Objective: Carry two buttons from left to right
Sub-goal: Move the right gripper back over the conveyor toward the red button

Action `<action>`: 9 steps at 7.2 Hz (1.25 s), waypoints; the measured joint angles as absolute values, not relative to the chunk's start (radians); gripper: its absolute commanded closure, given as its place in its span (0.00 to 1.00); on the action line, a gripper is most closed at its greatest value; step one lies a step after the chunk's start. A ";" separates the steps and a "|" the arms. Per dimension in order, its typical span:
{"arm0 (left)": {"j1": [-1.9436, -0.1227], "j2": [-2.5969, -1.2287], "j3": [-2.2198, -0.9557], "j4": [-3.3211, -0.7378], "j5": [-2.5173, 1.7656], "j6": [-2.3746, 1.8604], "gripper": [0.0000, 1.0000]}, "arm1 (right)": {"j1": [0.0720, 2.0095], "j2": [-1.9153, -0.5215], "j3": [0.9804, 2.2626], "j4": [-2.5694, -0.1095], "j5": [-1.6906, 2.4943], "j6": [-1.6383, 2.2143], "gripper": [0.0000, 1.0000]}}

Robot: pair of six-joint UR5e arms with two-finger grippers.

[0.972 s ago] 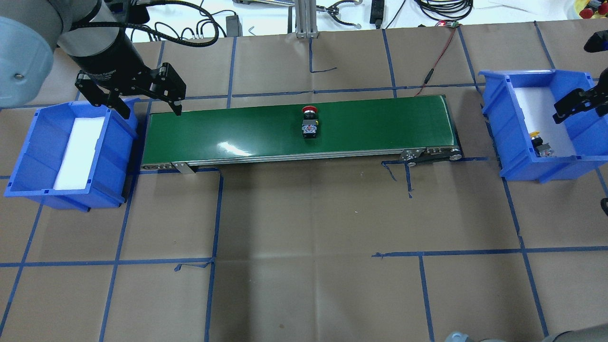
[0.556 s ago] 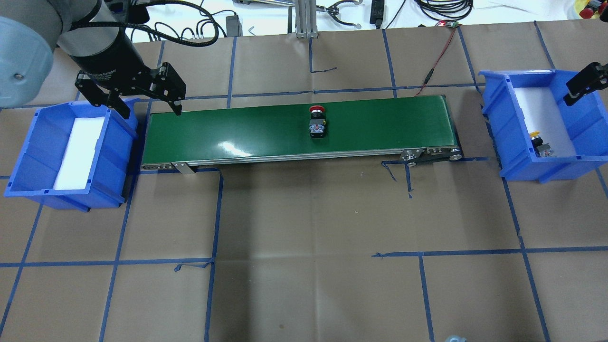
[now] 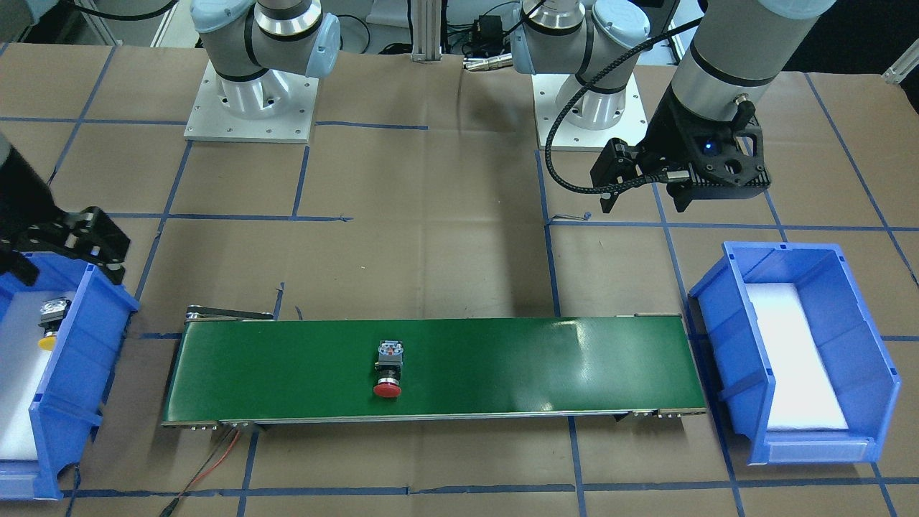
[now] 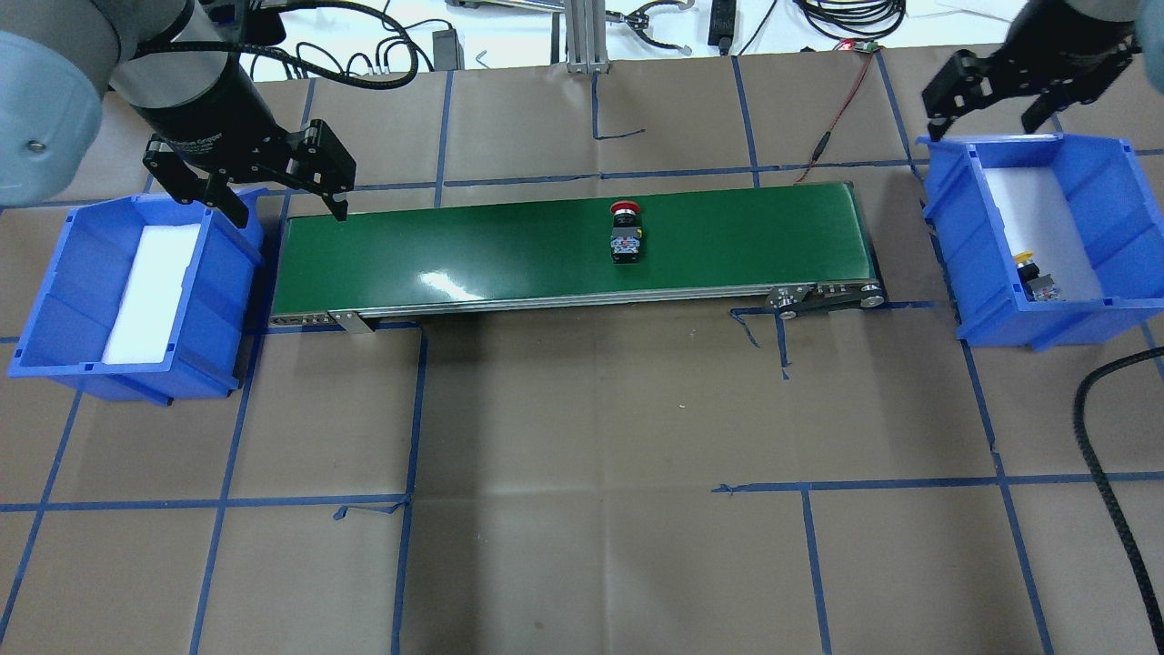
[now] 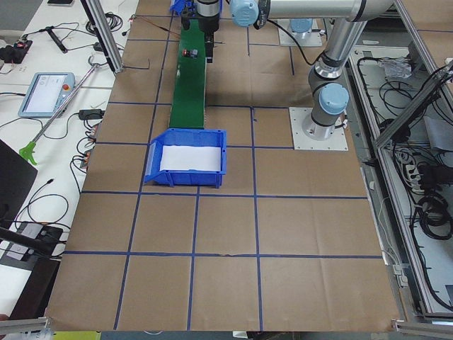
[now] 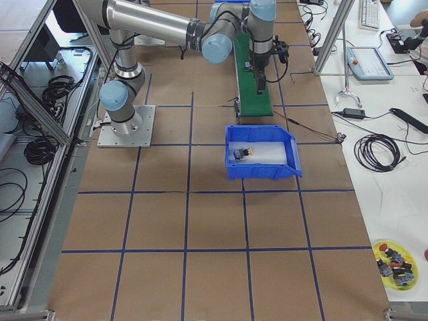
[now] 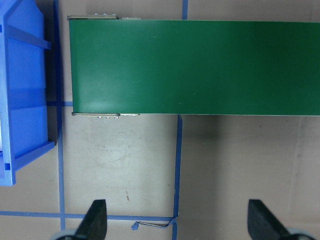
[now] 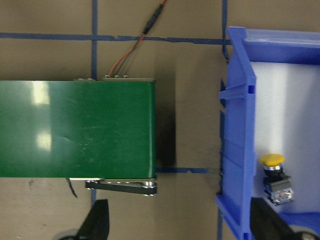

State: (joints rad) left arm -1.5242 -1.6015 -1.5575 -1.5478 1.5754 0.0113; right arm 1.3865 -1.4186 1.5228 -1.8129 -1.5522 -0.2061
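Note:
The red button [image 4: 626, 233] lies on its side on the green conveyor belt [image 4: 455, 246], right of the middle; it also shows in the front view [image 3: 388, 373]. The yellow button [image 4: 1037, 277] lies in the right blue bin [image 4: 1109, 182] and shows in the right wrist view [image 8: 276, 177]. My left gripper [image 4: 291, 216] is open and empty above the belt's left end, beside the left blue bin [image 4: 55, 300]. My right gripper [image 4: 987, 118] is open and empty above the far left corner of the right bin.
The left bin holds only a white foam pad [image 4: 150, 291]. A red and black cable [image 4: 832, 118] runs from the belt's right end to the table's far edge. A black cable [image 4: 1105, 473] hangs at the right. Blue tape lines cross the brown paper.
The red button has travelled right along the belt. My right gripper has moved from over the right bin towards its far left corner. The left arm has not moved.

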 measured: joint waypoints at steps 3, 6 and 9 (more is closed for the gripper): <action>-1.524 -1.601 -1.557 -1.548 1.575 0.010 0.00 | 1.550 -1.410 1.552 -1.881 -1.549 0.029 0.00; -1.524 -1.602 -1.557 -1.548 1.575 0.010 0.00 | 1.588 -1.401 1.679 -2.071 -1.533 0.060 0.00; -1.524 -1.602 -1.557 -1.548 1.575 0.009 0.00 | 1.601 -1.343 1.728 -2.138 -1.479 0.061 0.00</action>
